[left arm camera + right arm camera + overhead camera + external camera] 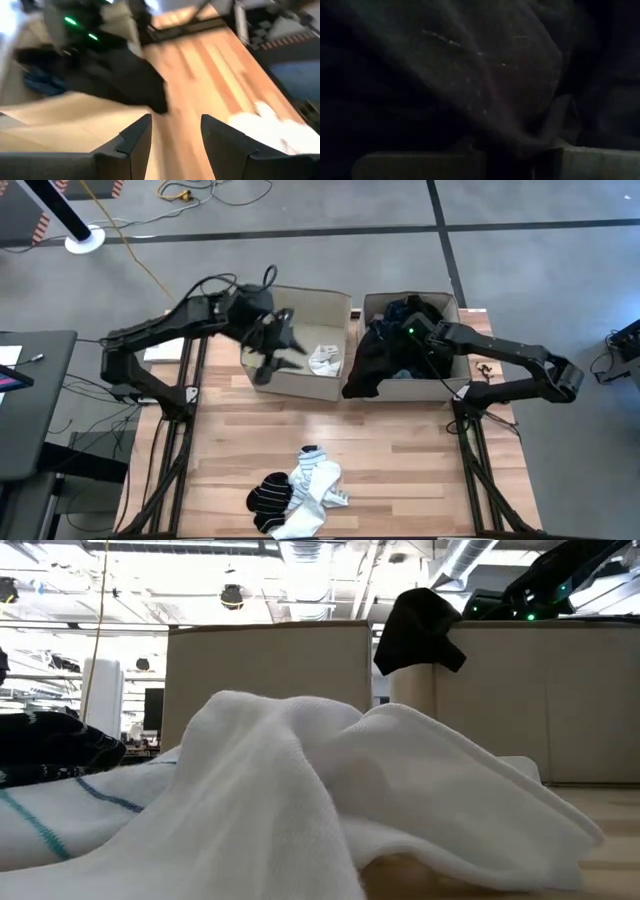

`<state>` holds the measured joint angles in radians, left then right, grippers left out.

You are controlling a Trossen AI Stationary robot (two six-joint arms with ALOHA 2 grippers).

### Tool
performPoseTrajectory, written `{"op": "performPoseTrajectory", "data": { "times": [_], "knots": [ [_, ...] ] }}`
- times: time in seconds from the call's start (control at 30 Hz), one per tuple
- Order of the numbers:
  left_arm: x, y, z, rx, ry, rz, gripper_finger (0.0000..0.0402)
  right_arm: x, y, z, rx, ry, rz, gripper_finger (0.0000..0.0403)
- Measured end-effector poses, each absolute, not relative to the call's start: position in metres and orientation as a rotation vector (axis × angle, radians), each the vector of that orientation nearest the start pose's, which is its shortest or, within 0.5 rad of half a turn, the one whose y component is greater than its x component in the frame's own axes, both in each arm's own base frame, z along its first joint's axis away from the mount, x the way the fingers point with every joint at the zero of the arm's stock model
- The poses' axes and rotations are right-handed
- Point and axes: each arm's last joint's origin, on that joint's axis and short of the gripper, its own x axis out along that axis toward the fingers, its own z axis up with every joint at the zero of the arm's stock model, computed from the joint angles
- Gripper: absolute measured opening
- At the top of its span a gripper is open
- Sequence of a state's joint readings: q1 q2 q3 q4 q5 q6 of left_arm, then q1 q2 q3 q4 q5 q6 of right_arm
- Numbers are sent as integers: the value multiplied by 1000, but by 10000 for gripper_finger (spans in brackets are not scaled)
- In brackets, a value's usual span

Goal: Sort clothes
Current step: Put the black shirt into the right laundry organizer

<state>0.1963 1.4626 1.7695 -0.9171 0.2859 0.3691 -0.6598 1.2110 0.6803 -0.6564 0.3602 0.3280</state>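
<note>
Two beige bins stand at the table's far side. In the left bin (300, 310) lies a white sock (325, 360), and my left gripper (175, 122) hangs open above that bin, nothing between its fingers. The right bin (455, 310) is full of dark clothes. A black piece (360, 370) hangs over its near left wall. My right gripper (408, 332) reaches down into this bin, shut on dark cloth (485, 75). A pile of white and black striped socks (300, 490) lies near the table's front edge. My right gripper has a gathered fold of dark cloth (545, 132) between its two fingers, coming at it steeply from above inside the right bin. The cloth fills the wrist view, and which garment or which part of it this is cannot be told.
Bare wooden tabletop (400, 450) lies between the bins and the sock pile. In the low view the white socks (300, 790) fill the foreground, and the bins' walls (270, 670) rise behind them. The table's edges drop to a grey floor.
</note>
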Motion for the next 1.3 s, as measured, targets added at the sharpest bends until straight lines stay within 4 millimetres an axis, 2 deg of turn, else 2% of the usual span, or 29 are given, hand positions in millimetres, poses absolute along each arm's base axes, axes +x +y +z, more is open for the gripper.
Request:
{"op": "performPoseTrajectory", "data": {
  "times": [0.1,0.23,0.3,0.43,0.53,0.67,0.73,0.87,1.0,1.17,1.3],
  "knots": [
    [267,28,441,225,638,-294,163,160,-134,187,458,1009,-1042,63],
    [264,1,429,226,661,-398,163,176,-130,186,432,884,-903,63],
    [266,-10,415,224,667,-395,163,185,-125,189,429,831,-816,63],
    [274,-20,367,224,775,-275,163,202,-112,194,356,769,-646,63],
    [278,-21,331,235,794,-193,163,208,-105,195,290,761,-607,63],
    [288,-20,303,259,648,-160,163,207,-105,195,238,772,-685,63],
    [294,-18,297,299,542,-141,163,207,-105,196,236,770,-692,63],
    [311,-13,297,430,269,-72,163,207,-105,196,230,769,-703,63],
    [326,-3,288,509,222,16,166,207,-106,196,226,767,-713,63],
    [341,11,265,594,265,-39,182,207,-106,197,222,766,-719,63],
    [349,12,261,667,205,-36,191,206,-106,196,219,767,-722,63]
  ]
}}
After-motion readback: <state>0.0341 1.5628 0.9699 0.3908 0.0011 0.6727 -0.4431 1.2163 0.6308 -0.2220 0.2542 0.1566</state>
